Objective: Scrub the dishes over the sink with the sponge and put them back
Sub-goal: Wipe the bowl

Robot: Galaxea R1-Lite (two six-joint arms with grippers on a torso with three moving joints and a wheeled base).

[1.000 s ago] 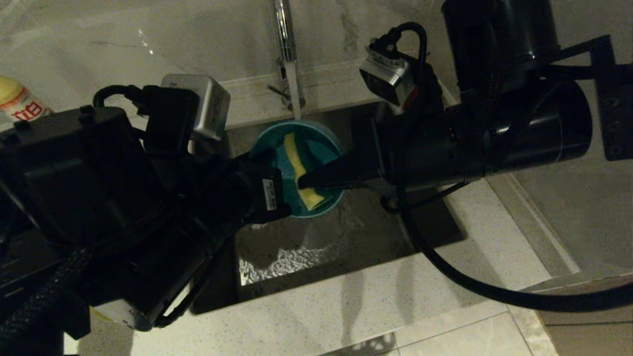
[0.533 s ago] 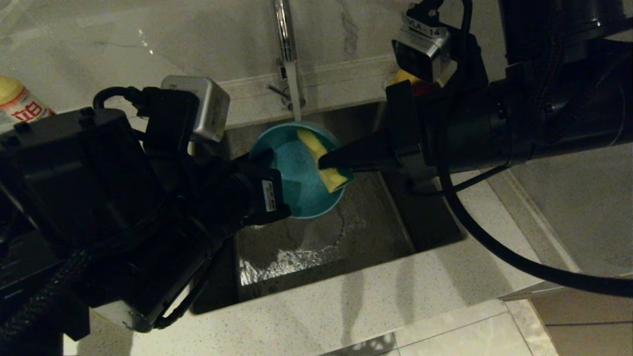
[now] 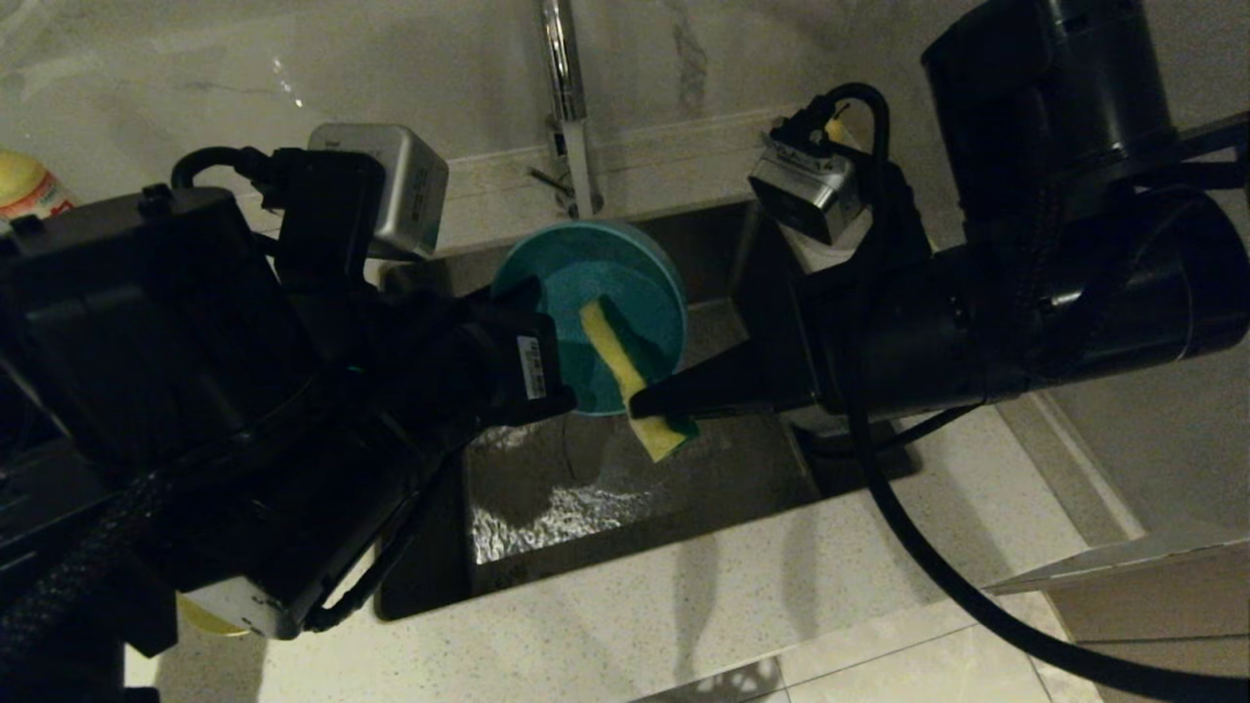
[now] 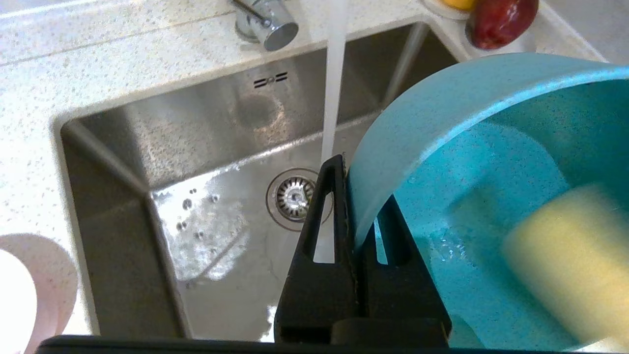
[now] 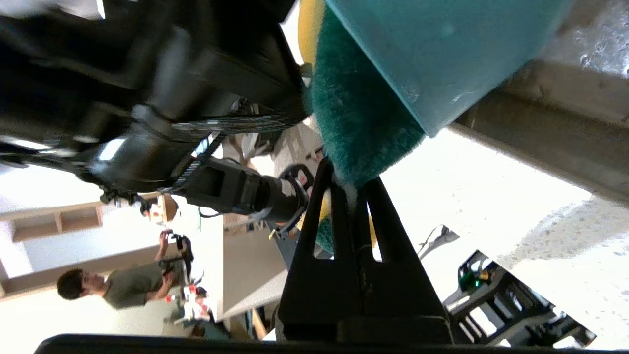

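**Blue bowl scrubbed over running sink**

Left gripper is clamped on the rim of the light blue bowl, holding it tilted over the sink, just beside the water stream from the faucet. Right gripper is closed on the sponge, yellow foam with green layer, which lies across the bowl's inside and sticks out past its near rim. Both bulky black arms block much of the sink and counter in the head view. Drain strainer is visible below. A red fruit sits on a white dish at the sink's corner; a pink bowl stands on the counter. A yellow-capped bottle has a red label, unreadable. The sticker on the left gripper is illegible.
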